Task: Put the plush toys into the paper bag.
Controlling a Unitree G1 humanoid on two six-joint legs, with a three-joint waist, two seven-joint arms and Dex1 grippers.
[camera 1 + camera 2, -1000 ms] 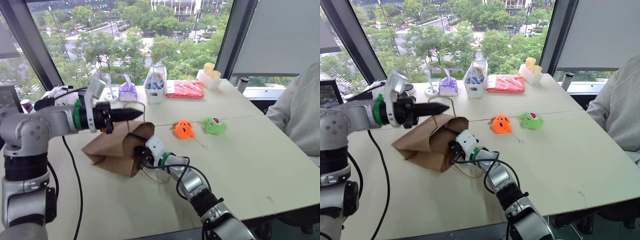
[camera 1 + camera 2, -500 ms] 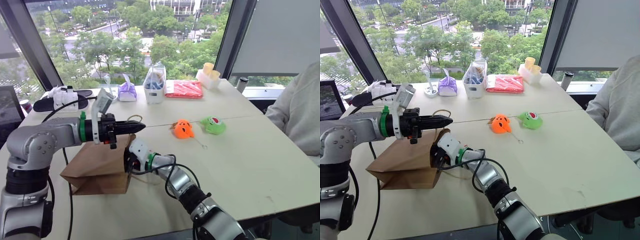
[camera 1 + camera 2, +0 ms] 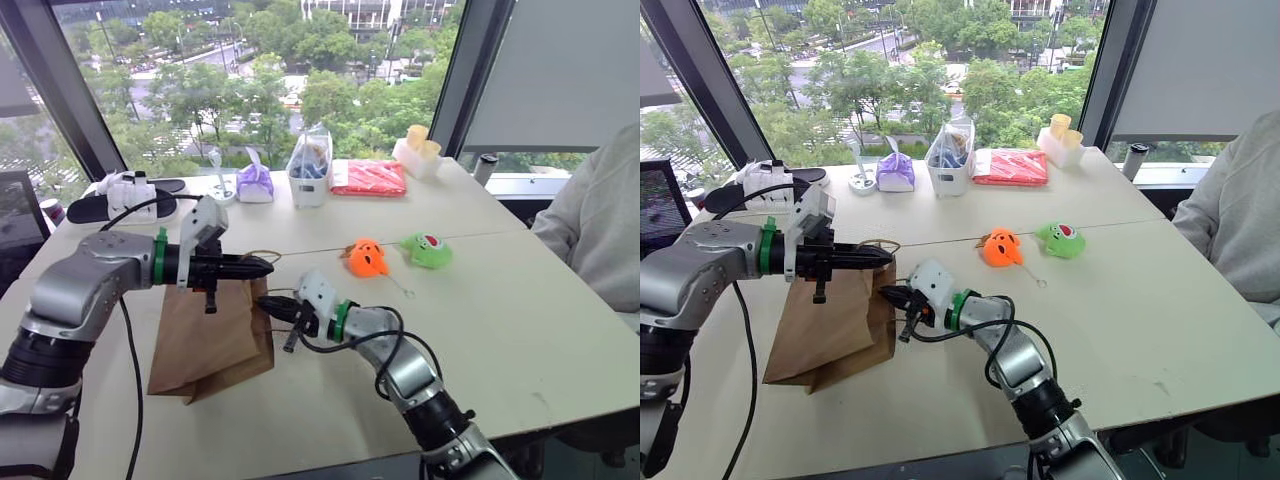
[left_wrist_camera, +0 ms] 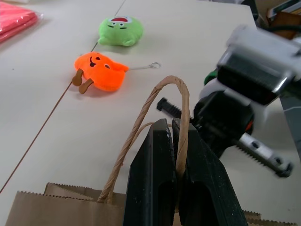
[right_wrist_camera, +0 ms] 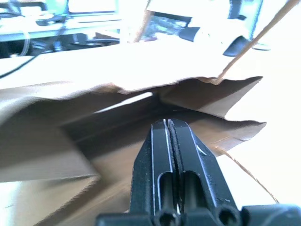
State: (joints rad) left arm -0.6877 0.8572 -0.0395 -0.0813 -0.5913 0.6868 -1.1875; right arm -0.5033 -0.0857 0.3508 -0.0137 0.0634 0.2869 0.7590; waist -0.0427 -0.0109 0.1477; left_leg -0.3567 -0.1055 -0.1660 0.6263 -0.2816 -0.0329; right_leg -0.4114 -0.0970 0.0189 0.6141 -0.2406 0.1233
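The brown paper bag (image 3: 212, 335) lies on its side on the table, its mouth facing right. My left gripper (image 3: 258, 265) is shut on one twisted-cord handle (image 4: 181, 110) at the bag's top. My right gripper (image 3: 272, 306) is shut and points at the bag's open mouth (image 5: 141, 106) from just outside it, with nothing visible between its fingers. The orange plush toy (image 3: 367, 258) and the green plush toy (image 3: 427, 250) lie side by side on the table, beyond and to the right of both grippers.
Along the far edge of the table (image 3: 520, 330) stand a purple pouch (image 3: 255, 183), a clear plastic bag with blue contents (image 3: 311, 165), a red packet (image 3: 369, 178) and yellow cups (image 3: 420, 145). A person's grey sleeve (image 3: 600, 220) is at the right edge.
The bag turned but still lies on its side, nearer the left. My right gripper drew back out of the bag's mouth.
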